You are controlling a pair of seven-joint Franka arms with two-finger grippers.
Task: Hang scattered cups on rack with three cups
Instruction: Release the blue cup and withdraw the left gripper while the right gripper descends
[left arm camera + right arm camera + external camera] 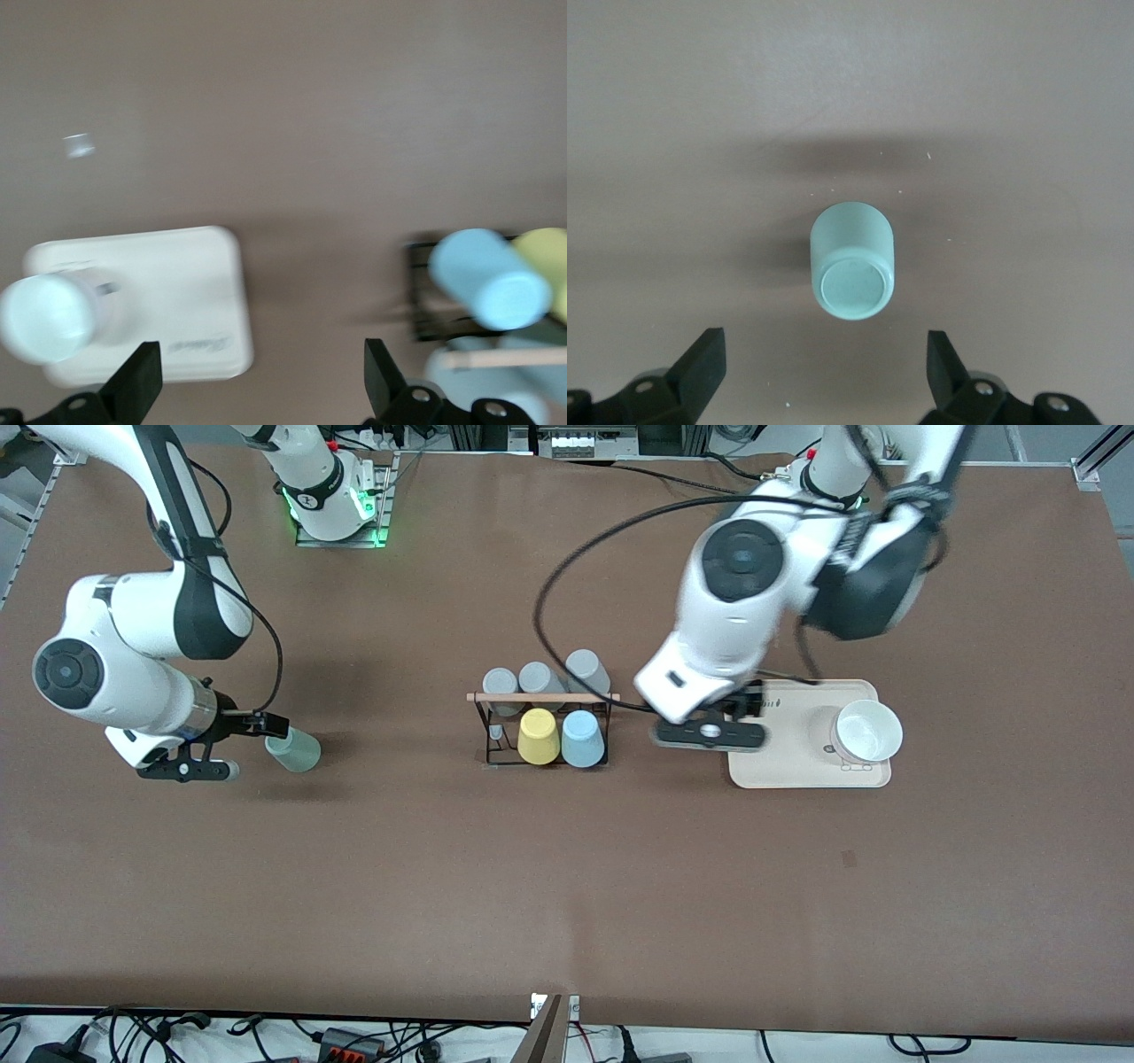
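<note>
We see a pale mint-green cup (295, 750) standing upside down toward the right arm's end of the desk; a light blue cup (583, 739) hangs on the black rack (542, 731) mid-desk.

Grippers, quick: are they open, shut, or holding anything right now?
Left gripper: open, holding nothing, over the tray's edge.
Right gripper: open, holding nothing, beside the mint cup.

The mint cup (295, 750) is standing alone toward the right arm's end, bare table lying all round it; the right gripper (232, 747) is sitting wide-spread beside it, nothing between. The rack (542, 726) is carrying a yellow cup (538, 736) and blue cup (582, 739) on its near row, grey cups (542, 678) crowding the far row. The left gripper (709, 734), fingers spread, is hanging over the tray's (797, 775) edge, between the rack and the white cup (866, 732).
</note>
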